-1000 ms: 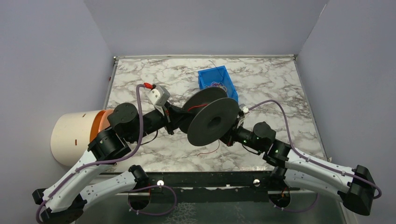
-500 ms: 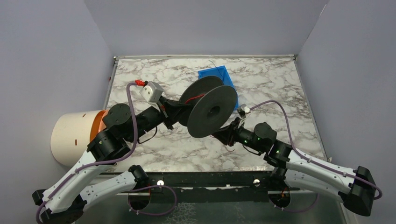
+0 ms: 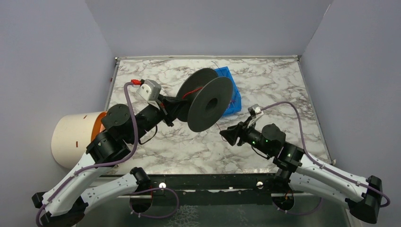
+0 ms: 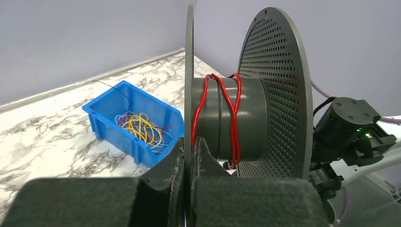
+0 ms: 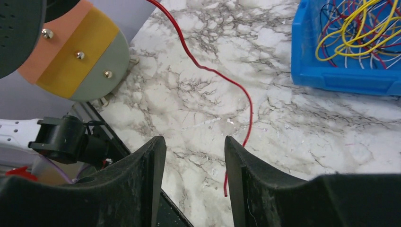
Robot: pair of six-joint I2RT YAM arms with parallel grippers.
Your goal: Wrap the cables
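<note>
Right fingers (image 5: 142,189) stand apart; red cable (image 5: 249,111) ends between them.

Spool (image 3: 208,99) at centre, raised above the table (image 3: 283,80), its left flange between the fingers of the left gripper (image 4: 189,146). One cable (image 4: 222,113) lies around the hub, its loose end hanging at the right gripper's fingers. Bin (image 3: 235,101) behind the spool, holding the tangled cables (image 4: 142,126). Cylinder (image 3: 71,139) beside the table's left edge.
</note>
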